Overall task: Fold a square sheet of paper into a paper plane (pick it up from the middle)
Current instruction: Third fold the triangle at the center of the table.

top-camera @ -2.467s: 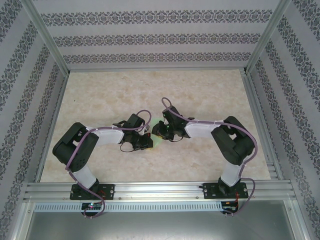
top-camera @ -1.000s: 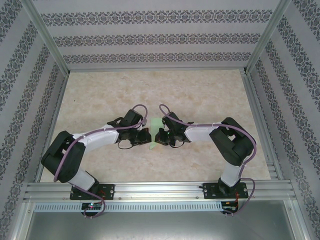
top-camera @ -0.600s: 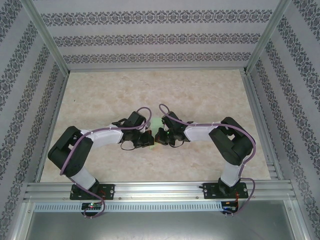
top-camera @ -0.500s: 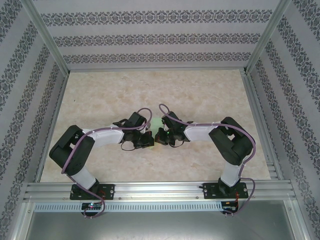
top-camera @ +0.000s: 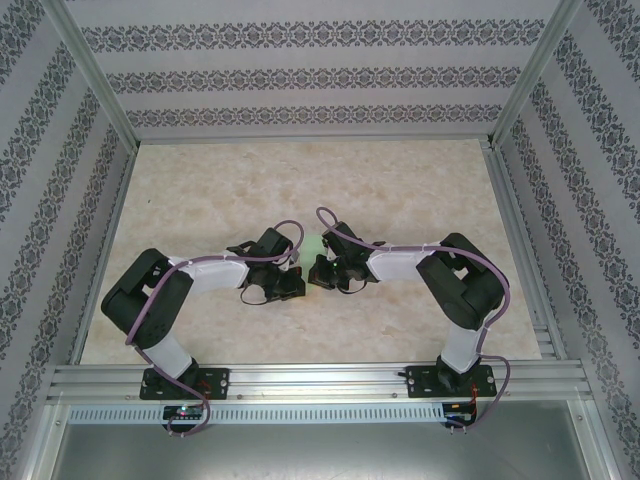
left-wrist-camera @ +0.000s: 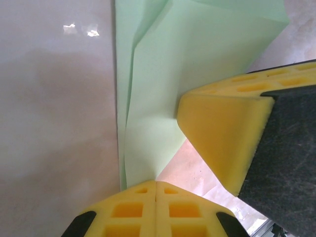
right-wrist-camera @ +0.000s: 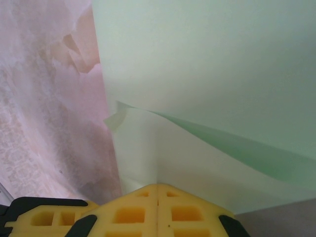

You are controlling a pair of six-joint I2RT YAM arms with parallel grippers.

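The pale green sheet of paper [top-camera: 313,244] is held above the table's middle between both grippers, folded into overlapping layers [left-wrist-camera: 187,64]. Its full outline is hidden, so I cannot tell its shape. My left gripper [top-camera: 297,281] is shut, and the yellow fingertips [left-wrist-camera: 156,181] pinch a lower edge of the paper. From the other side, my right gripper [top-camera: 319,268] is shut on the paper, its tips [right-wrist-camera: 158,185] clamped at a crease [right-wrist-camera: 207,64]. The right gripper's yellow finger [left-wrist-camera: 222,128] shows close by in the left wrist view.
The marbled beige tabletop [top-camera: 400,190] stretches out behind and beside the arms. Aluminium frame rails [top-camera: 300,378] run along the near edge, with patterned walls [top-camera: 300,75] on three sides. The two arms' wrists almost touch at the centre.
The right gripper sits slightly lower. Less green paper shows between the grippers than a second ago. The right gripper has closed; the left stays shut.
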